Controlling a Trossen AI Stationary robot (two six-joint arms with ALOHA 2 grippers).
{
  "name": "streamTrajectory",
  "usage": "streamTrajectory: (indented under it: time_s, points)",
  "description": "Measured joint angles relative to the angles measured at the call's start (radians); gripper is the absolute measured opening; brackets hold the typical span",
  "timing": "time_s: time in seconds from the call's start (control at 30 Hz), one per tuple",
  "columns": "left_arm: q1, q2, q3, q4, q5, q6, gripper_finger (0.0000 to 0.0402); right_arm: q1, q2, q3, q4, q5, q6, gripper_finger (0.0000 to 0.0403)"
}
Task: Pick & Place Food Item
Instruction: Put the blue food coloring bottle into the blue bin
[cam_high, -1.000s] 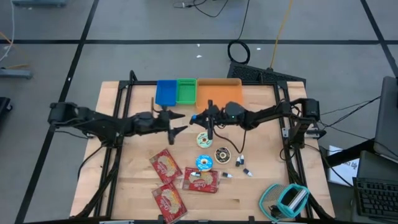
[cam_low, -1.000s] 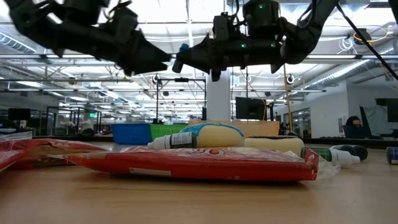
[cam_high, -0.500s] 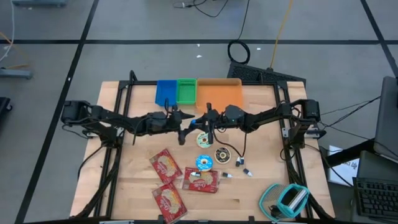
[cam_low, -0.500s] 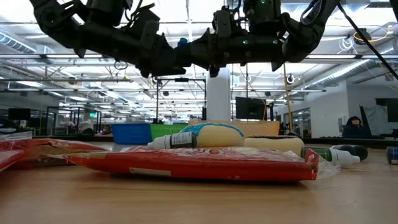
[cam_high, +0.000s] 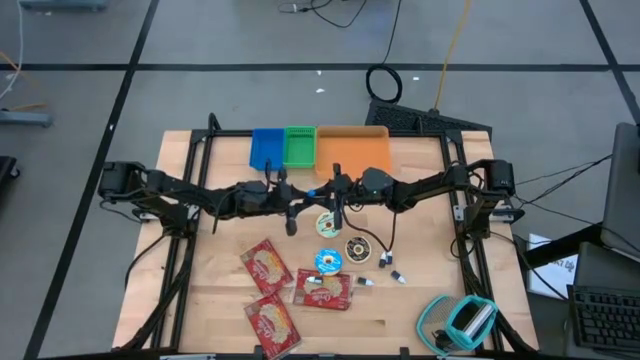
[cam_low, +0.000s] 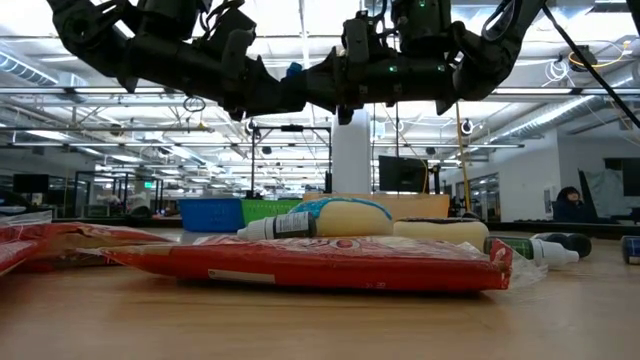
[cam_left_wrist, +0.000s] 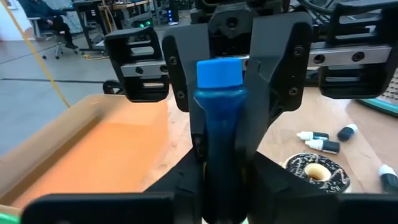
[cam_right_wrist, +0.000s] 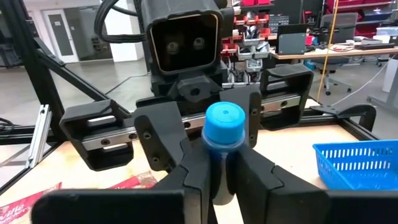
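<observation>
A blue bottle (cam_left_wrist: 219, 124) with a blue cap (cam_right_wrist: 224, 123) stands upright in the air above the table's middle, held from both sides. My left gripper (cam_high: 304, 197) comes at it from the table's left and is shut on it. My right gripper (cam_high: 323, 192) comes from the right and is also shut on it. In the low view only the cap (cam_low: 292, 71) shows above the two meeting grippers. Red snack packets (cam_high: 268, 268) and round doughnut packs (cam_high: 328, 224) lie flat on the table below. My left gripper pinches the bottle's body (cam_left_wrist: 217, 177), low down, between its two fingers. The fingers come level from the table's left. The bottle stands upright with its cap up, clear of the table. My right gripper pinches the bottle just below its cap (cam_right_wrist: 221, 163) between its two fingers. The fingers come level from the table's right, facing my left gripper. The cap sticks up above the fingertips.
Blue (cam_high: 267, 148), green (cam_high: 299, 146) and orange (cam_high: 352, 148) bins stand side by side at the far edge. Small dropper bottles (cam_high: 386, 262) lie right of the doughnut packs. A teal-rimmed mesh container (cam_high: 460, 320) sits at the near right corner.
My left gripper has moved toward the table's right, up to the bottle held by my right gripper, with its fingers wide open. It has then shut on the bottle. My right gripper and the bottle have stayed in place.
</observation>
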Motion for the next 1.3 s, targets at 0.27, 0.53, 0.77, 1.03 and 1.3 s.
streamTrajectory:
  time_s: [0.27,0.53,0.77,1.03,1.3]
  points:
    - [0.004,-0.022,0.0,-0.003,-0.032,0.005,0.0082,0.0,-0.002,0.0,0.005,0.0,0.005,0.0078]
    - [0.013,-0.085,0.0,-0.005,-0.097,0.004,0.0074,-0.014,-0.122,-0.002,-0.173,-0.008,0.005,0.0193]
    - [0.063,-0.093,0.0,-0.067,-0.142,-0.027,0.0067,-0.025,-0.252,-0.002,-0.37,-0.006,-0.015,0.0253]
    - [0.18,-0.126,0.0,-0.167,-0.152,-0.06,0.0065,-0.026,-0.356,-0.095,-0.453,0.053,-0.018,0.0258]
    - [0.358,-0.188,-0.001,-0.374,-0.18,-0.183,0.007,-0.026,-0.476,-0.26,-0.446,0.217,-0.016,0.0253]
